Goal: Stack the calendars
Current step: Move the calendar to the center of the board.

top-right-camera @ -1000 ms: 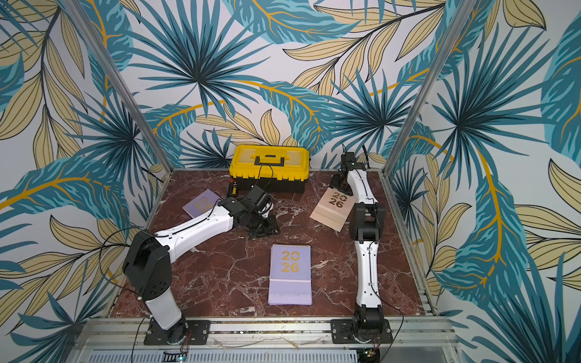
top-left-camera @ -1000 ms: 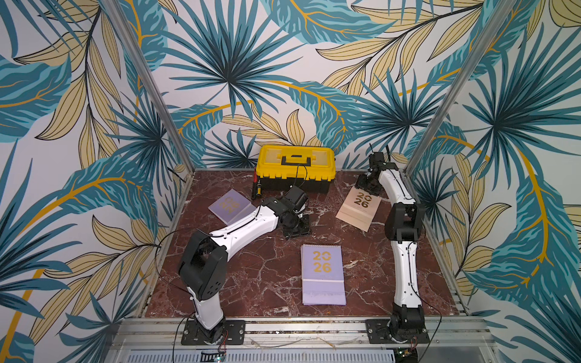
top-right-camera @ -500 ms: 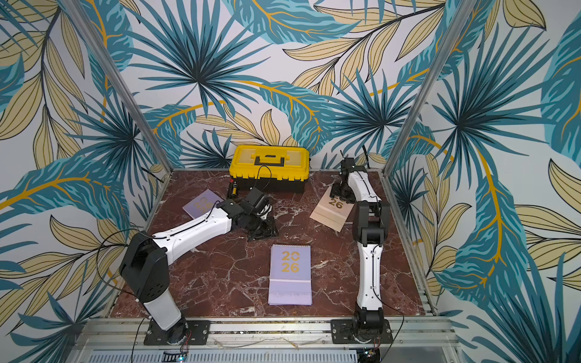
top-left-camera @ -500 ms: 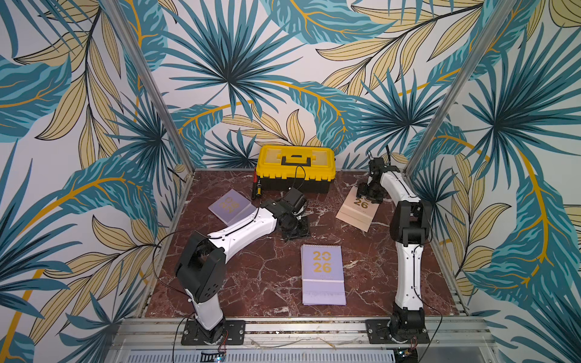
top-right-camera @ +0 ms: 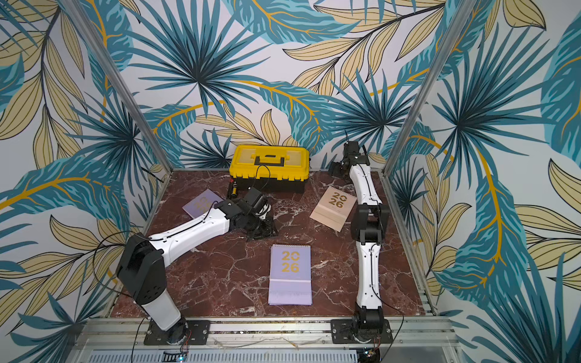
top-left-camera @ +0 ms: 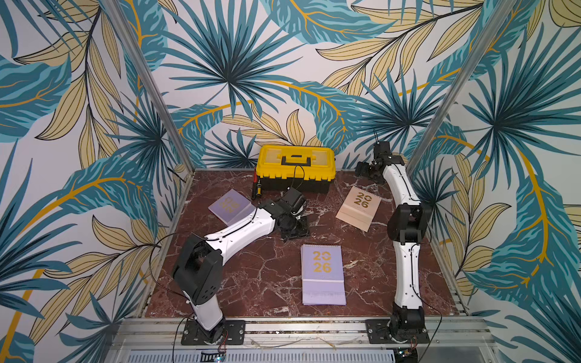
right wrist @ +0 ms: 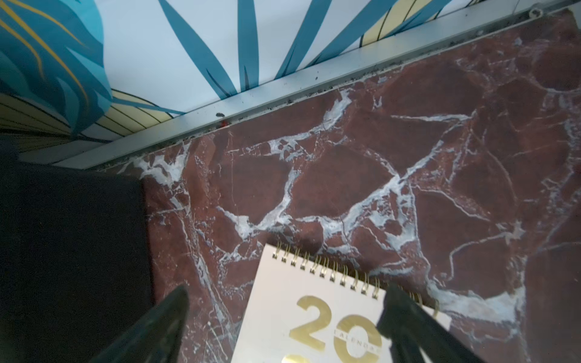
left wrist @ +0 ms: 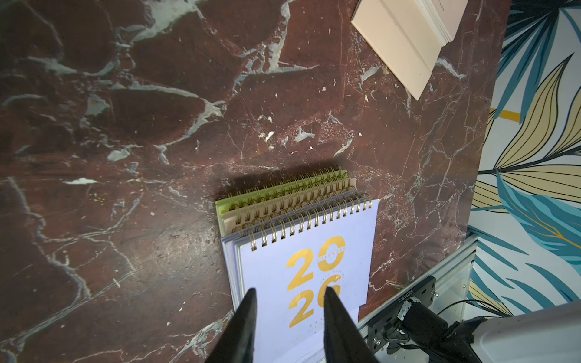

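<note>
Stack (top-left-camera: pixel 322 273) of four calendars lies front-centre on the desk (top-left-camera: pixel 267 283), lilac on top, with lilac, peach and green edges showing under it in the left wrist view. Two are left to add: lilac calendar (top-left-camera: pixel 231 206) back-left by the toolbox (top-left-camera: pixel 295 163), peach calendar (top-left-camera: pixel 358 207) back-right. Right claw (right wrist: pixel 286 289) is spread wide over the peach calendar's spiral edge, gripping nothing; left claw (left wrist: pixel 290 290) is partly parted, empty, pointing at the stack

The left arm (top-left-camera: pixel 242 231) masked a corner of the far lilac calendar (top-left-camera: pixel 229 204). On the left wrist view, the stack's lower calendars (left wrist: pixel 283 196) showed only spiral edges, and the peach calendar (left wrist: pixel 396 47) ran off-frame.
</note>
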You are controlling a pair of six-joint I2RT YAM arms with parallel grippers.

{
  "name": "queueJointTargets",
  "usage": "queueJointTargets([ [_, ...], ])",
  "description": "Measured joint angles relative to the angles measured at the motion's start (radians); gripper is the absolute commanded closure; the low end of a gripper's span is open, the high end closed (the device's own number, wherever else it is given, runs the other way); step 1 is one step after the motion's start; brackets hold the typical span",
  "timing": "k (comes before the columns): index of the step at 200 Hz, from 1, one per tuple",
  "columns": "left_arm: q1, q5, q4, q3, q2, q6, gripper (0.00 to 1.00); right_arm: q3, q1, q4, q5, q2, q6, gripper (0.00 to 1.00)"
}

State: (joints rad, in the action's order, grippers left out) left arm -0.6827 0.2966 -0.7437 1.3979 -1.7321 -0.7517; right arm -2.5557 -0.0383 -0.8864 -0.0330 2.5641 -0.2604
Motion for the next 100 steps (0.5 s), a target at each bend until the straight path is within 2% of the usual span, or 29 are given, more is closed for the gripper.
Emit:
queueJointTargets([
  [49,0.000,0.000,0.000,0.000,-0.014,0.000,0.63,-0.002,0.000,-0.002,-0.025,0.117,0.000,0.01],
  [100,0.003,0.000,0.000,0.000,-0.014,0.001,0.63,-0.036,-0.012,-0.033,-0.051,0.124,-0.008,0.01],
])
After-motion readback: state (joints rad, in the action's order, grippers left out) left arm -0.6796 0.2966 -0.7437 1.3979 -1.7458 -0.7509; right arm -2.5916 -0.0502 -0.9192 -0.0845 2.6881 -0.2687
